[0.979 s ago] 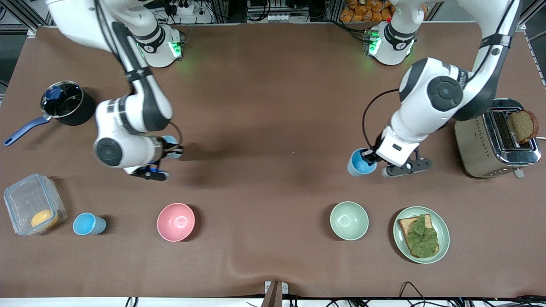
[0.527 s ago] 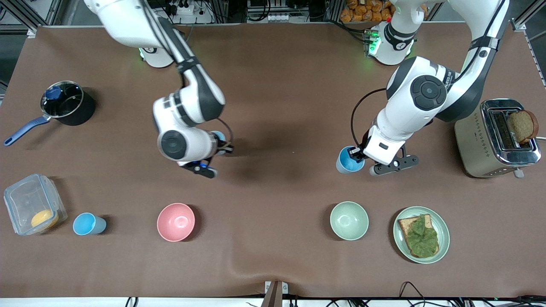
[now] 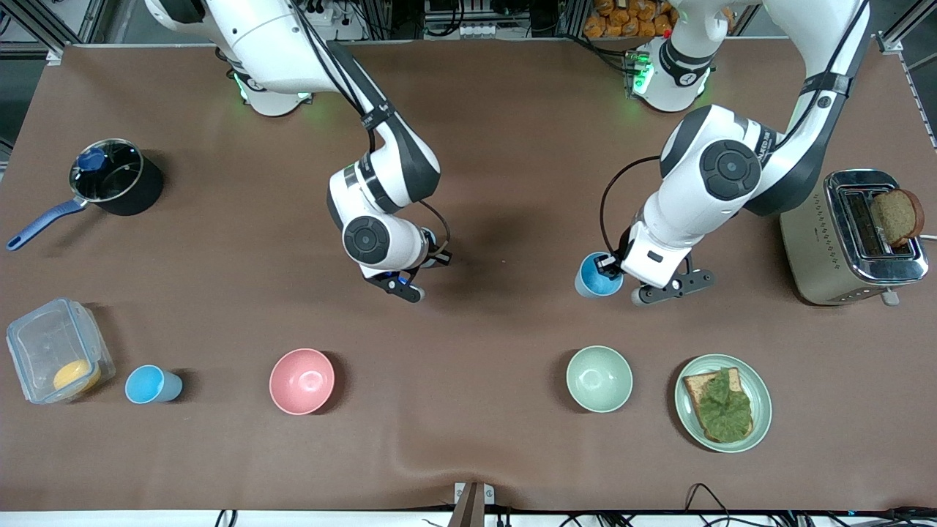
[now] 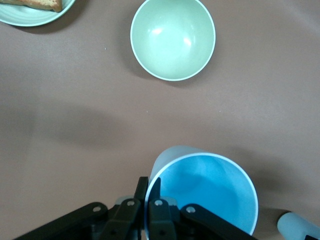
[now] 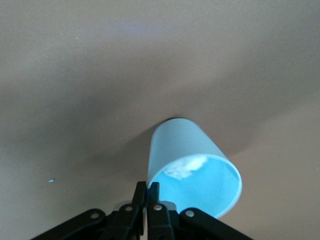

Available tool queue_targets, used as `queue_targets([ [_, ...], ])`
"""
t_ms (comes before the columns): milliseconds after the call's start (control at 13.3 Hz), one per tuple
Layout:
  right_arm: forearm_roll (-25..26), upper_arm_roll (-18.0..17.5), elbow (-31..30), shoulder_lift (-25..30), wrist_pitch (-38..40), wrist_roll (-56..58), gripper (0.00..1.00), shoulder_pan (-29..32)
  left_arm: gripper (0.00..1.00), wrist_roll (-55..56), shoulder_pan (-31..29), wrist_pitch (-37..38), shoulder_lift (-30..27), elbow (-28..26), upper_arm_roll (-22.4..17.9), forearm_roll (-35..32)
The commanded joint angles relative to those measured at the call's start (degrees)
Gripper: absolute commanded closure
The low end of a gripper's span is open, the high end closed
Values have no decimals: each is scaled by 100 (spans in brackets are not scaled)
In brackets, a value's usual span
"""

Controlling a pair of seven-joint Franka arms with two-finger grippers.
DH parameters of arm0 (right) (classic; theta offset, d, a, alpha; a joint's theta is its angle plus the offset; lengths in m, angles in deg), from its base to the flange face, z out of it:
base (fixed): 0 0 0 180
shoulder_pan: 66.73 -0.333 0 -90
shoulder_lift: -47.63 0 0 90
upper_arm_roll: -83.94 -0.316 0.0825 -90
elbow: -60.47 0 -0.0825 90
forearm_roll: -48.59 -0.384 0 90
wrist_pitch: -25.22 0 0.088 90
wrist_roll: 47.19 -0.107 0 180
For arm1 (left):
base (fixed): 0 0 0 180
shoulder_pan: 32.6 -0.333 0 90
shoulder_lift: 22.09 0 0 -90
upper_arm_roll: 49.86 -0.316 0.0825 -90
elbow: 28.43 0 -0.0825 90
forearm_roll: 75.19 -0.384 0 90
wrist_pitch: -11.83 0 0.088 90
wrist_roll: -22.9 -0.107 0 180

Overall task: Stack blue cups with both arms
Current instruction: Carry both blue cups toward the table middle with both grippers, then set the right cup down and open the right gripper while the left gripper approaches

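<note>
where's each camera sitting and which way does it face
Front view: high across the table, facing both arm bases; shows both arms, left gripper and right gripper.
Left wrist view: on the left wrist, looking down at its held blue cup and the green bowl; its fingers show.
Right wrist view: on the right wrist, looking down at its pale cup.
The green bowl also shows in the front view.

Both arms out over the middle of the table.
Left gripper (image 4: 148,192) pinched tight on a cup rim; right gripper (image 5: 147,196) clamped the same way, wrists angled down.
</note>
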Motion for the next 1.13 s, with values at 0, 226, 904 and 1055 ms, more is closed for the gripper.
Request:
queue_targets([
  [0,-40,78,175,-30,88,-60,0,31,100,193,55,138,31,162,28,-58],
  [226,-31,253,420,146,402,-8,0,189,100,202,107,138,22,180,37,-49],
  [904,1497,887,500,779,2636,2854,0,1611,100,1953,1985,68,1065,1565,-16,-119],
  [1055,1559,896,500,823,2760,3584,0,2051,100,2747,2688,15,1523,2076,-226,-503],
])
